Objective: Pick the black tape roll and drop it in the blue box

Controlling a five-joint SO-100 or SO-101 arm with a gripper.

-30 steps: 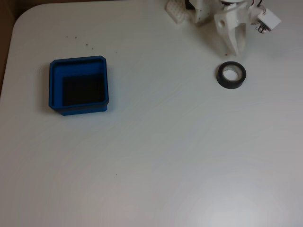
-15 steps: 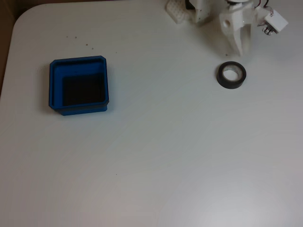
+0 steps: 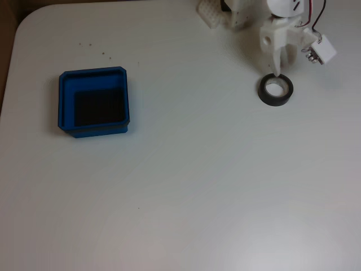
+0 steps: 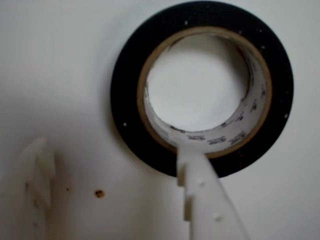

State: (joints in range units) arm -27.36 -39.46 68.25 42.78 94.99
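Note:
The black tape roll [image 3: 276,90] lies flat on the white table at the upper right of the fixed view, pale core facing up. My white gripper [image 3: 277,73] points down right behind it, its tip at the roll's far rim. In the wrist view the roll [image 4: 125,100] sits large and close. One finger [image 4: 200,190] reaches over its near rim to the edge of the core, while the other finger [image 4: 37,175] stands outside the roll on the left. The gripper [image 4: 116,150] is open, holding nothing. The blue box [image 3: 94,102] sits far to the left, with nothing on its black floor.
The arm's white base parts [image 3: 237,12] stand at the table's top edge behind the gripper. A small white block on wires [image 3: 320,49] hangs beside the wrist. The rounded table corner [image 3: 25,20] is at the upper left.
The gripper has swung and moved down toward the tape roll; its tip, earlier well short of the roll, now meets the roll's far rim. Roll and box have not moved.

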